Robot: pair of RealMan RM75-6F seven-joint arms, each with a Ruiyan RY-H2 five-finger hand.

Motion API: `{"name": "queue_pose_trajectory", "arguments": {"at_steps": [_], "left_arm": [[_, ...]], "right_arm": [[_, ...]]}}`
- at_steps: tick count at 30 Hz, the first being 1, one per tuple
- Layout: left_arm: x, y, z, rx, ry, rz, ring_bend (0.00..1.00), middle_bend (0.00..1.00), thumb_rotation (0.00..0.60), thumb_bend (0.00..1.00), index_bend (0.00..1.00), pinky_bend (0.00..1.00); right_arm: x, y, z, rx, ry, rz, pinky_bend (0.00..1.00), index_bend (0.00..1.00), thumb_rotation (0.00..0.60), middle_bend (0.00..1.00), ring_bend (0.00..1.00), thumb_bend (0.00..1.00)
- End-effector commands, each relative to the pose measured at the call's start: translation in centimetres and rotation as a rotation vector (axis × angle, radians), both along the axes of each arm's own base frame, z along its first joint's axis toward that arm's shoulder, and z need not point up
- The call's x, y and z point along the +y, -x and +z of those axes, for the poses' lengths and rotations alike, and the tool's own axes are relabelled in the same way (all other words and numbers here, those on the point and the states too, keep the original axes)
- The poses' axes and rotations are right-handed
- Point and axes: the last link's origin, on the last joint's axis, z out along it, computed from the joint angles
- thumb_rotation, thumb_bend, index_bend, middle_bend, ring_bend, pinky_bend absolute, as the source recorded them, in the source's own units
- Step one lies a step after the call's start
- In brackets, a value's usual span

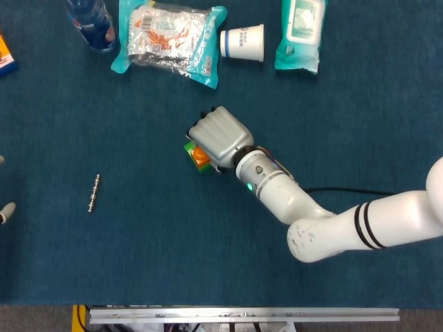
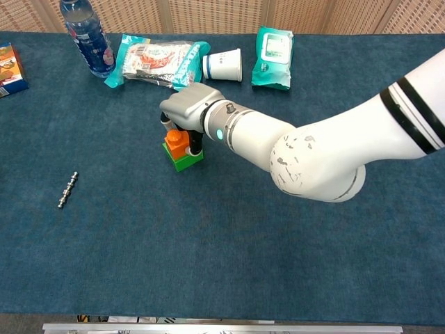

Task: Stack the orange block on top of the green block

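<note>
Chest view: showed the orange block (image 2: pixel 176 141) from the side, sitting on the green block (image 2: pixel 184 158), its long axis upright, stud up.
Head view: from above, the right hand (image 1: pixel 219 135) covered most of the stack; only slivers of orange block (image 1: pixel 200 156) and green block (image 1: pixel 189 146) showed at its left edge.
Right hand: in the chest view the right hand (image 2: pixel 189 110) was over the stack, dark fingers (image 2: pixel 196 144) down beside the orange block, gripping it.
Stack place: mid-surface (image 2: pixel 208 236), below the snack bag (image 2: pixel 154 56) and the cup (image 2: pixel 224 65).
Green block: its long axis lay flat, running diagonally.
Left hand: only fingertips (image 1: pixel 5 213) showed at the head view's left edge; grip could not be told.
</note>
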Motion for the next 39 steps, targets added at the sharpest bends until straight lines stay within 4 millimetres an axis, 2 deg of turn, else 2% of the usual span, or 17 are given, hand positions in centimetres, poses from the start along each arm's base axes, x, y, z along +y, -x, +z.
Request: {"name": "queue_pose_trajectory", "arguments": {"at_steps": [1,26,28,29,31,34,37,39], "left_arm": [[0.0,0.0,0.0,-0.001,0.0,0.0,0.28,0.33,0.6,0.16,0.28,0.26],[0.0,0.3,-0.1,-0.002,0.001,0.006,0.28,0.33,0.6,0.16,0.28,0.26],[0.0,0.3,0.0,-0.003,0.0,0.006,0.28,0.33,0.6,0.16,0.28,0.26],[0.0,0.2,0.0,-0.002,0.0,0.005,0.28,0.33,0.6,0.16,0.28,0.26],[0.0,0.2,0.0,-0.001,0.0,0.003,0.28,0.33,0.6,0.16,0.28,0.26],[0.1,0.0,0.0,-0.001,-0.001,-0.002,0.28,0.33,0.6,0.16,0.28,0.26],[0.2,-0.1,-0.1,0.001,0.002,-0.005,0.28,0.33,0.6,0.16,0.28,0.26],[0.2,-0.2,-0.2,0.001,0.004,-0.007,0.28,0.33,0.6,0.16,0.28,0.26]], "right_arm": [[0.0,0.0,0.0,0.001,-0.001,0.001,0.28,0.57,0.6,0.44,0.26,0.31],[0.0,0.6,-0.7,0.027,-0.009,0.003,0.28,0.57,0.6,0.44,0.26,0.31],[0.0,0.6,-0.5,0.035,-0.017,-0.005,0.28,0.5,0.6,0.42,0.25,0.29],[0.0,0.7,-0.3,0.042,-0.023,-0.005,0.28,0.44,0.6,0.4,0.24,0.26],[0.1,0.6,0.0,0.04,-0.027,-0.007,0.27,0.23,0.6,0.32,0.19,0.18],[0.0,0.4,0.8,0.011,-0.036,-0.015,0.25,0.04,0.6,0.21,0.13,0.11],[-0.1,0.3,1.7,-0.012,-0.028,-0.005,0.22,0.0,0.6,0.13,0.08,0.09],[-0.2,0.3,2.5,-0.034,-0.023,-0.005,0.22,0.0,0.6,0.12,0.08,0.09]]}}
